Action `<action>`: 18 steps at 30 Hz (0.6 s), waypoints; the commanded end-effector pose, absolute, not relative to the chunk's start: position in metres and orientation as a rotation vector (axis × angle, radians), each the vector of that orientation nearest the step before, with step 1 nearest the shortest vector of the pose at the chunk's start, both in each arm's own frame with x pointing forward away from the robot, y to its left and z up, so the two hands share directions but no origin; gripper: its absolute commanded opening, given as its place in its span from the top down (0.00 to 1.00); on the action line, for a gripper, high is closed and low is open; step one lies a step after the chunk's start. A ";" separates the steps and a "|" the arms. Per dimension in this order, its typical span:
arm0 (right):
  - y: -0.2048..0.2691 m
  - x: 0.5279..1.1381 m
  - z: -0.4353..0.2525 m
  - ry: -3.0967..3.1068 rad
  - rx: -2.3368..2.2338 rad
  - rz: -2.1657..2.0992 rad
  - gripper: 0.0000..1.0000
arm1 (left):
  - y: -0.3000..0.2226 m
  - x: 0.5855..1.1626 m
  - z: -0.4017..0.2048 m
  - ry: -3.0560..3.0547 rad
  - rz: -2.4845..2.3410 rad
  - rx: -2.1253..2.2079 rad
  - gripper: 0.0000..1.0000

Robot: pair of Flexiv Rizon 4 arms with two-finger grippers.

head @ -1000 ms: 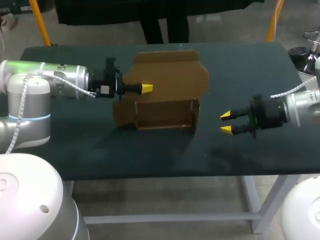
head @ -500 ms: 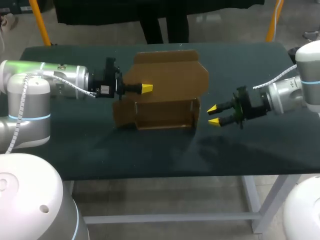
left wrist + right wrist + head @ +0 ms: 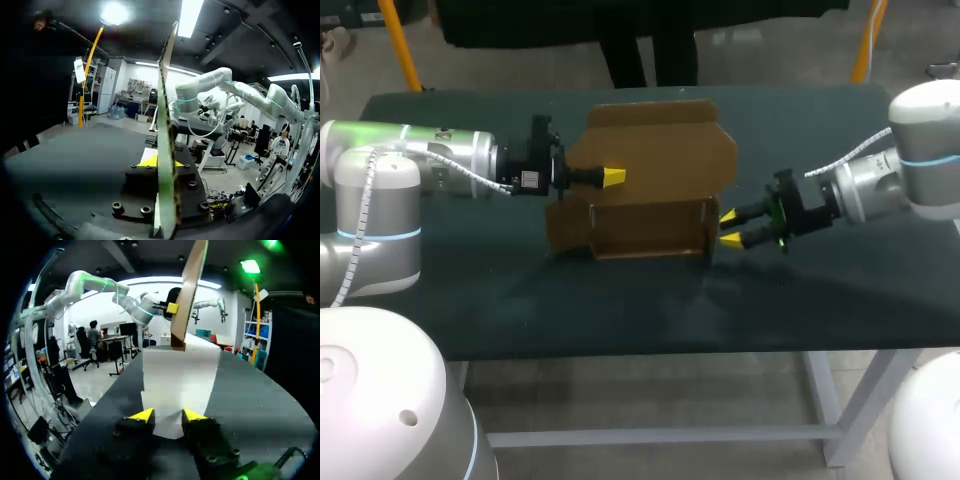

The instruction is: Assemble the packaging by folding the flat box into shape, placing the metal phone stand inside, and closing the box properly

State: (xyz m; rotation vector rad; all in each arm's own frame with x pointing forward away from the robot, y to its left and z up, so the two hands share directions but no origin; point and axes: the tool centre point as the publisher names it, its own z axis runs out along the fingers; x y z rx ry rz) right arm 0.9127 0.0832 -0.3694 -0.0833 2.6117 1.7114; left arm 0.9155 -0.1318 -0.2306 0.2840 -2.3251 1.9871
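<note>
**Head view.** One brown cardboard box (image 3: 650,165) sits in the middle of the dark green table (image 3: 470,300). The box is half folded. It has a big flat lid with slanted corners at the back and a low tray with thin walls in front. The card looks smooth and stiff.

There are two grippers. The left gripper (image 3: 612,177) comes in from the left and is at the left part of the lid. Only one of its yellow tips shows, on the front of the card. The right gripper (image 3: 728,228) is just beside the box's right wall. Its two pointy yellow tips are apart and it holds nothing.

**Left wrist view.** The box (image 3: 166,125) shows one panel seen from its edge, like a thin tall strip. It stands straight up between the black fingers of the left gripper (image 3: 165,161). Yellow shows on both sides of the card, close against it, so the jaws are pinched on the box. The black finger blocks have small round bolts.

**Right wrist view.** The right gripper (image 3: 167,416) shows two yellow tips with a gap between them, so the jaws are open. One pale, flat side wall of the box (image 3: 180,375) stands up just ahead. Its lower part shows in the gap. I cannot tell if the tips touch it. Behind it the tall brown lid stands up, with one yellow tip of the left gripper (image 3: 172,308) on it.
</note>
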 end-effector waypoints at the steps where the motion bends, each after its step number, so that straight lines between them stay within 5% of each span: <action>1: 0.086 0.916 -0.371 2.623 -0.108 1.734 0.62 | -0.132 0.916 -0.233 -2.324 1.985 0.282 1.00; 18: 0.097 0.913 -0.373 2.543 0.088 1.723 0.72 | -0.132 0.916 -0.233 -2.324 1.985 0.282 1.00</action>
